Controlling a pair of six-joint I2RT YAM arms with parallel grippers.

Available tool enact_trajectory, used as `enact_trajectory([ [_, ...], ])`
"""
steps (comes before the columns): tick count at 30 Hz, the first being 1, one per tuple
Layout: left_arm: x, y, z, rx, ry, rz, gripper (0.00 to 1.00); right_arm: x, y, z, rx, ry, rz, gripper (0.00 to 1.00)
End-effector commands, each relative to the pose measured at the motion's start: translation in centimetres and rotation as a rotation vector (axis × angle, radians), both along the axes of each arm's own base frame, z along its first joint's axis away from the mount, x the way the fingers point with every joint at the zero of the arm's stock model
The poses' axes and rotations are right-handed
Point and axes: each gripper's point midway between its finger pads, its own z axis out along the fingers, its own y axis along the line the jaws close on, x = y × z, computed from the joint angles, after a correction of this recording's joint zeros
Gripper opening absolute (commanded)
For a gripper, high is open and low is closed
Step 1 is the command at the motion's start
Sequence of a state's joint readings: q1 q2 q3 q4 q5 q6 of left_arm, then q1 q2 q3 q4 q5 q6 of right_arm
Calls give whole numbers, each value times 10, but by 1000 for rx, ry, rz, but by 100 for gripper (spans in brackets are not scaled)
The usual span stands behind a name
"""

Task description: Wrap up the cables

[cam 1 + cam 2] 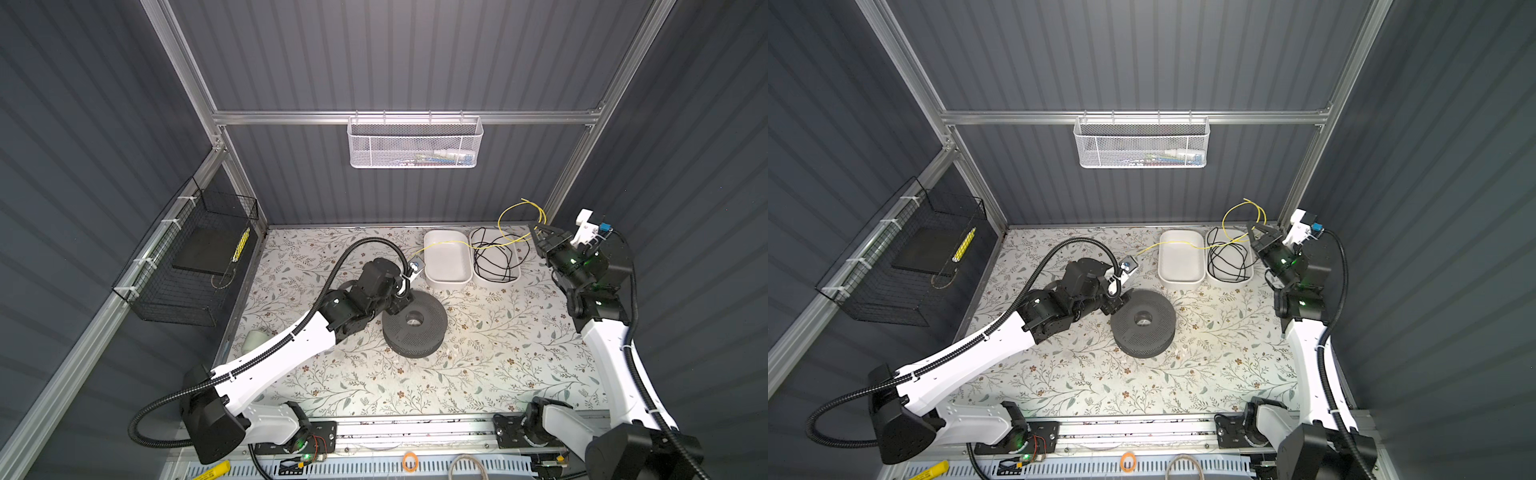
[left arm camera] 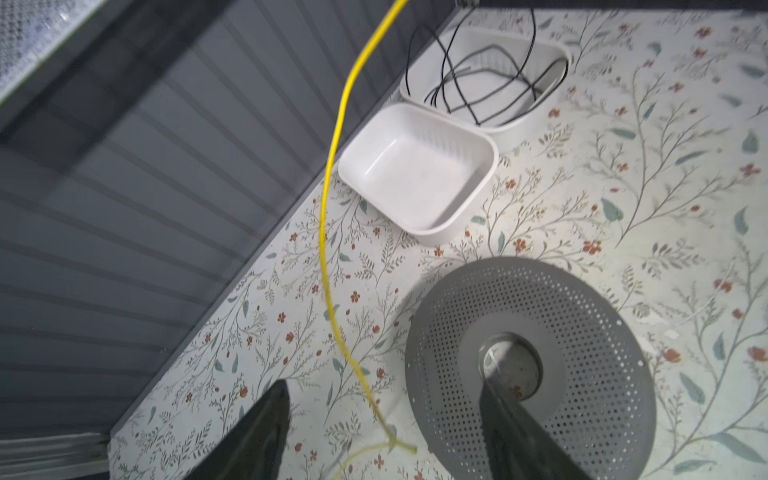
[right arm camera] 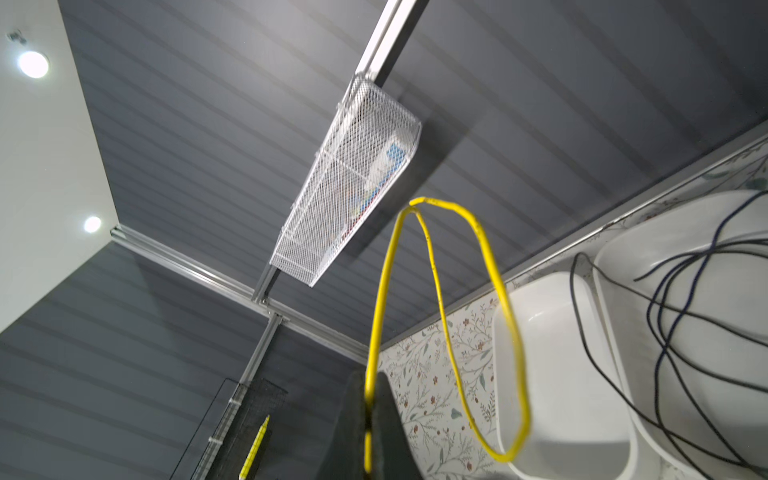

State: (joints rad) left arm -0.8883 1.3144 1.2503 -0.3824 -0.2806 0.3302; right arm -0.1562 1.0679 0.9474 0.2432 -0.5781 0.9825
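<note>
The cable point(image 1: 446, 243) point(image 1: 1152, 247) is a thin yellow wire. It runs from the back right corner across two white trays toward the dark perforated spool point(image 1: 432, 332) point(image 1: 1154, 336) point(image 2: 582, 332). My right gripper point(image 1: 536, 232) point(image 1: 1254, 230) point(image 3: 370, 386) is shut on the cable point(image 3: 376, 332), which loops up above its fingers. My left gripper point(image 1: 397, 306) point(image 1: 1115, 305) point(image 2: 382, 386) stands open at the spool's left edge. The cable point(image 2: 322, 249) passes loose between its fingers, and its end hangs in the air above the table.
An empty white tray point(image 1: 446, 272) sits beside a second tray point(image 1: 515, 276) holding a coiled black wire point(image 1: 494, 257). A white mesh basket point(image 1: 415, 145) hangs on the back wall. A black wire basket point(image 1: 187, 266) hangs on the left wall. An orange ring point(image 1: 410, 461) lies at the front.
</note>
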Motion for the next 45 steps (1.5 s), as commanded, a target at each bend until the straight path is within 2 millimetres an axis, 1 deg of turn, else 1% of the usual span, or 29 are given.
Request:
enact_trajectory([
  [1,-6,-21,42,-107,-13,-92,74,-7,19,-7,-89,0,10,0],
  [3,-8,-36,52,-133,-14,-151,73,-8,26,-14,-103,11,20,0],
  [5,-8,-52,70,-180,-30,-199,72,-9,34,-20,-109,22,35,0],
  [8,-8,-85,75,-209,-15,-281,70,-11,43,-29,-120,38,50,0],
  [10,-8,-110,75,-238,3,-344,69,-12,48,-33,-125,44,64,0],
  [13,-9,-141,73,-280,35,-425,66,-15,55,-34,-129,46,81,0],
  [15,-12,-159,69,-289,54,-470,64,-17,58,-35,-129,47,92,0],
  [18,-13,-179,59,-288,72,-509,64,-20,63,-34,-122,47,108,0],
  [22,-3,-190,46,-280,60,-492,62,-26,72,-35,-109,44,142,0],
  [23,-1,-191,44,-286,53,-482,59,-27,74,-38,-109,47,150,0],
  [24,3,-191,43,-291,47,-469,54,-28,76,-39,-108,49,153,0],
  [25,4,-192,41,-290,44,-461,51,-29,77,-42,-105,54,159,0],
  [29,12,-192,33,-275,27,-427,49,-31,83,-49,-102,65,178,0],
  [30,13,-191,31,-272,26,-423,46,-32,84,-50,-102,66,181,0],
  [32,14,-192,26,-264,32,-425,38,-32,85,-51,-100,67,183,0],
  [33,12,-193,23,-261,41,-432,36,-32,86,-51,-100,68,185,0],
  [38,6,-197,10,-244,91,-463,36,-32,88,-46,-97,57,189,0],
  [43,6,-196,-1,-216,115,-460,38,-32,87,-48,-108,63,177,0],
  [44,7,-196,-2,-216,113,-455,37,-32,88,-49,-104,65,181,0],
  [45,8,-197,-3,-216,109,-450,34,-32,90,-49,-102,65,187,0],
])
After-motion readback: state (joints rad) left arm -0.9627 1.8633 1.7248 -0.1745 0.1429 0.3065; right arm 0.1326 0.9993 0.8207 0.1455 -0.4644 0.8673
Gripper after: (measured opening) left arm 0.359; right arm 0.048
